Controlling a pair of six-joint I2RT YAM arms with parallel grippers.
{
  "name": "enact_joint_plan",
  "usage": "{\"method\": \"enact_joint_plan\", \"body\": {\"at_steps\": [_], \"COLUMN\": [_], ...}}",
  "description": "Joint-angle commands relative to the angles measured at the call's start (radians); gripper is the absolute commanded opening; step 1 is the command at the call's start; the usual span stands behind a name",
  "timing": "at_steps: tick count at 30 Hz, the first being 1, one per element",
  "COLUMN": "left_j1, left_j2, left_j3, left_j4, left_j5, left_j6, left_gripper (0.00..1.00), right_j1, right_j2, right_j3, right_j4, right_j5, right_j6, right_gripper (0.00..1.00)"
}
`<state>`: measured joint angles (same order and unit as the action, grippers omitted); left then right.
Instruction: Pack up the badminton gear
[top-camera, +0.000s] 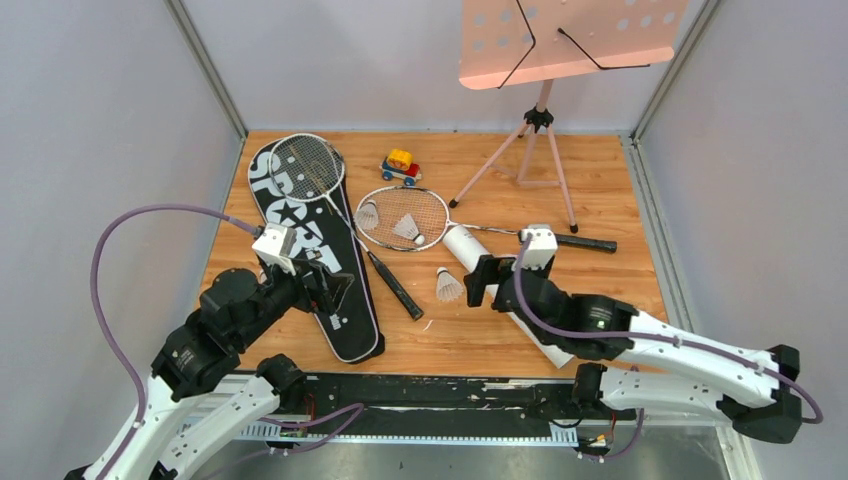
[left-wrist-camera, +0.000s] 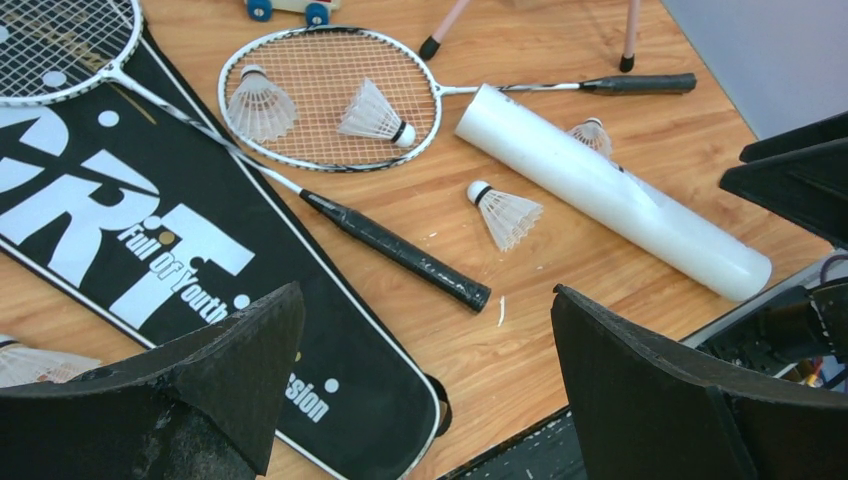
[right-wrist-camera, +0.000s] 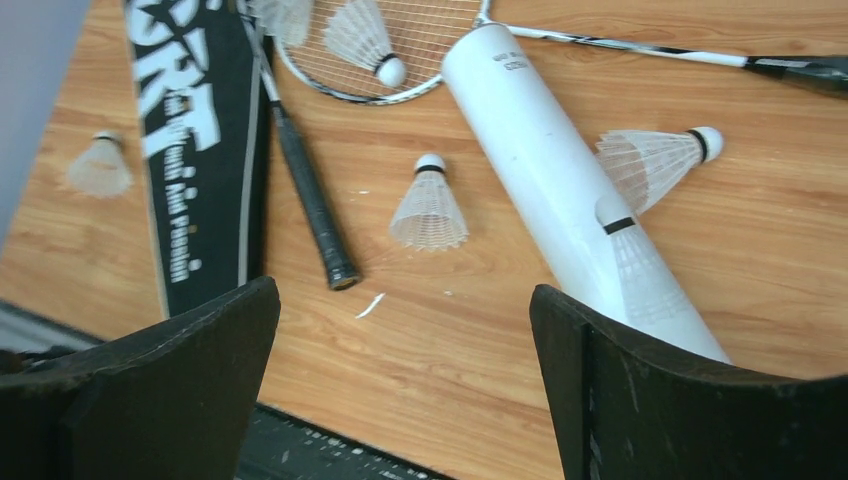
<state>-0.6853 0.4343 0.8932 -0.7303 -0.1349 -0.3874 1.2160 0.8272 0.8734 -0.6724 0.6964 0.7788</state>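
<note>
The long black bag lettered SPORT lies at the left, one racket with its head on it. The second racket lies mid-table with two white shuttlecocks on its strings. Another shuttlecock stands beside the white tube, which my right arm partly hides. The right wrist view shows a shuttlecock printed on the tube, one to its right and one left of the bag. My left gripper hovers open over the bag's near end. My right gripper is open and empty beside the tube.
A small red-yellow-blue toy car sits at the back. The pink perforated music stand rises at the back right on tripod legs. Grey walls close in three sides. A black strip runs along the table's near edge.
</note>
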Motion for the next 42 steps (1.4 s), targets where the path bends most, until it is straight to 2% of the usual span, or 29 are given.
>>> {"method": "enact_joint_plan", "body": {"at_steps": [1, 4, 7, 11, 15, 17, 20, 23, 42], "left_j1": [-0.002, -0.001, -0.001, -0.002, -0.001, -0.001, -0.001, -0.002, -0.001], "left_j2": [-0.027, -0.039, -0.050, -0.069, -0.086, -0.095, -0.101, -0.102, -0.101], "left_j3": [-0.024, -0.035, -0.033, -0.037, -0.039, -0.041, -0.044, -0.045, -0.047], "left_j4": [0.006, 0.007, -0.004, -0.008, -0.014, -0.010, -0.007, -0.008, -0.013], "left_j5": [-0.035, -0.030, -0.037, -0.039, -0.044, -0.046, -0.046, -0.048, -0.063], "left_j6": [0.014, 0.011, 0.013, 0.015, 0.016, 0.018, 0.021, 0.021, 0.021], "left_gripper": [1.00, 1.00, 1.00, 1.00, 1.00, 1.00, 1.00, 1.00, 1.00], "right_j1": [-0.003, -0.014, -0.073, -0.173, -0.276, -0.320, -0.367, -0.401, -0.441], "right_j2": [0.150, 0.318, 0.469, 0.559, 0.556, 0.541, 0.532, 0.551, 0.691], "right_j3": [-0.012, 0.031, 0.106, 0.144, 0.130, 0.123, 0.112, 0.119, 0.101], "right_j4": [0.058, 0.053, 0.046, 0.041, 0.033, 0.028, 0.011, -0.021, -0.059], "right_j5": [0.170, 0.265, 0.219, 0.011, -0.256, -0.340, -0.343, -0.404, -0.388], "right_j6": [-0.102, -0.287, -0.389, -0.465, -0.531, -0.554, -0.561, -0.558, -0.556], "right_gripper": [0.97, 0.97, 0.96, 0.92, 0.86, 0.84, 0.81, 0.84, 0.88]}}
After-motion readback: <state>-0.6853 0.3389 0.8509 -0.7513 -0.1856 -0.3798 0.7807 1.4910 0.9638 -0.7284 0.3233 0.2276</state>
